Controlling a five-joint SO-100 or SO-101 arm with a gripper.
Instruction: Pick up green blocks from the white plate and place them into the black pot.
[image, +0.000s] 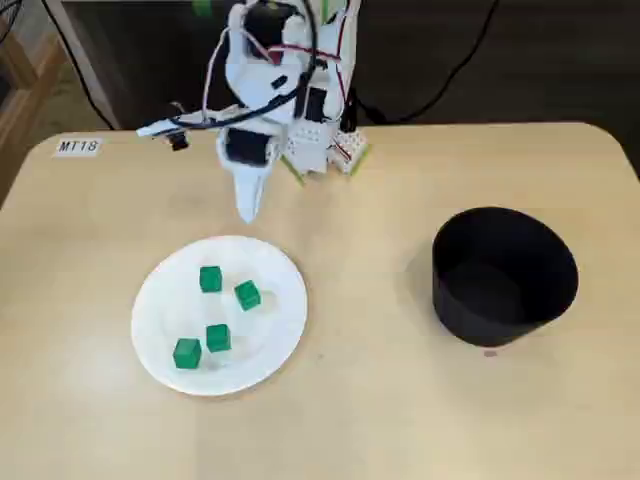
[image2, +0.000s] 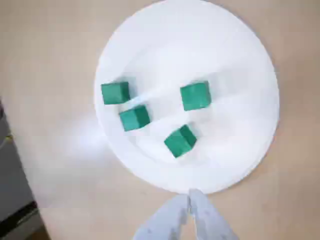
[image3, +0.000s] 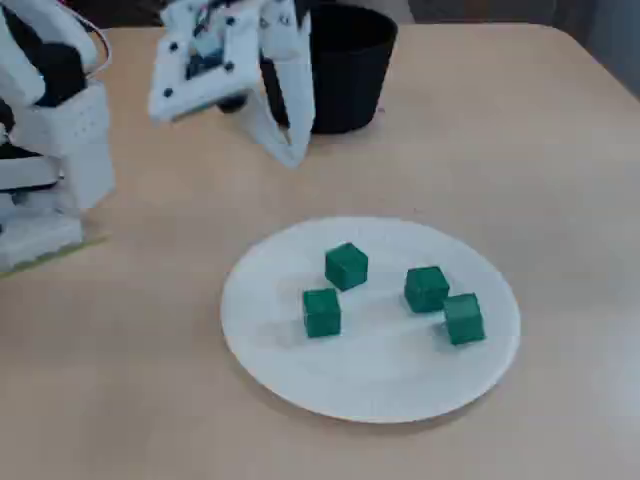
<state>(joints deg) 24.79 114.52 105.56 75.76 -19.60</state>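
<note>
One fixed view looks steeply down from high up, facing the arm (image: 265, 90) across the whole tabletop (image: 380, 420), plate (image: 270, 330) at left and pot (image: 490, 315) at right. The other sits low and close by the plate (image3: 380, 370), looking across it toward the pot (image3: 345, 90), arm (image3: 210, 60) at upper left. The wrist view stares straight down on the plate (image2: 225, 60), jaws at its bottom edge. All three share the plate.

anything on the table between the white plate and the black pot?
Nothing. In a fixed view, only bare tabletop lies between the white plate and the black pot.
</note>
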